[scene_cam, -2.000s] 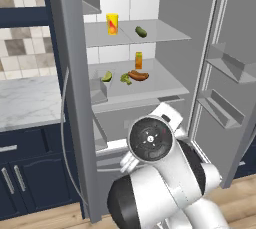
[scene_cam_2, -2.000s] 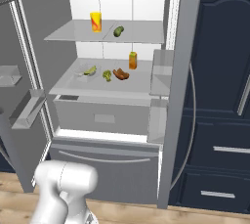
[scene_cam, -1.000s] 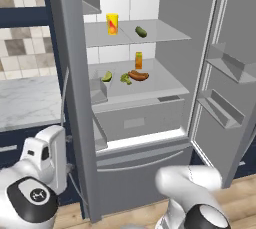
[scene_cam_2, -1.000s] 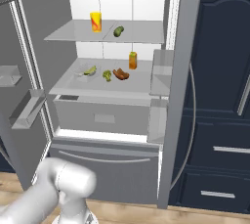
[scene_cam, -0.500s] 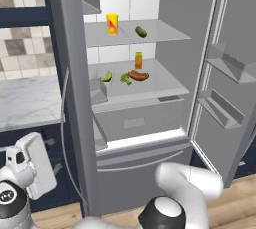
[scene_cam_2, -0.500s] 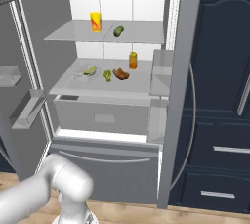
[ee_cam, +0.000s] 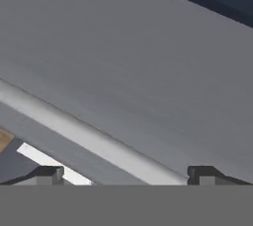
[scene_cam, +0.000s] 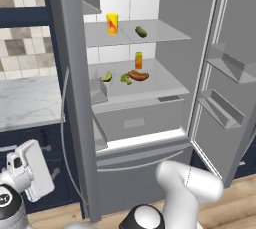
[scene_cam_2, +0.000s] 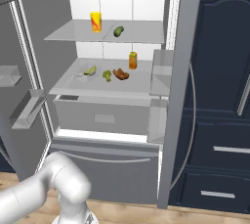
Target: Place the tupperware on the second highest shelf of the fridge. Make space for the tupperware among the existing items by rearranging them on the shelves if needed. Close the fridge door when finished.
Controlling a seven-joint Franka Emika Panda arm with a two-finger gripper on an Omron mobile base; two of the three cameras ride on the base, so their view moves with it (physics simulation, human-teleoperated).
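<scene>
In the hand view the fingers (ee_cam: pixel 126 174) stand wide apart at the bottom edge, holding nothing, facing a grey fridge (ee_cam: pixel 148 72) panel. The tupperware (scene_cam_2: pixel 89 71) lies far beyond, centre-left in the right base view, on the broad shelf (scene_cam_2: pixel 73 91).

Both fridge (scene_cam: pixel 175 33) doors stand open, so we find the front clear. On the second highest shelf (scene_cam_2: pixel 93 90), the existing items (scene_cam_2: pixel 120 74) crowd twelve o'clock; the strip toward six o'clock lies bare.
</scene>
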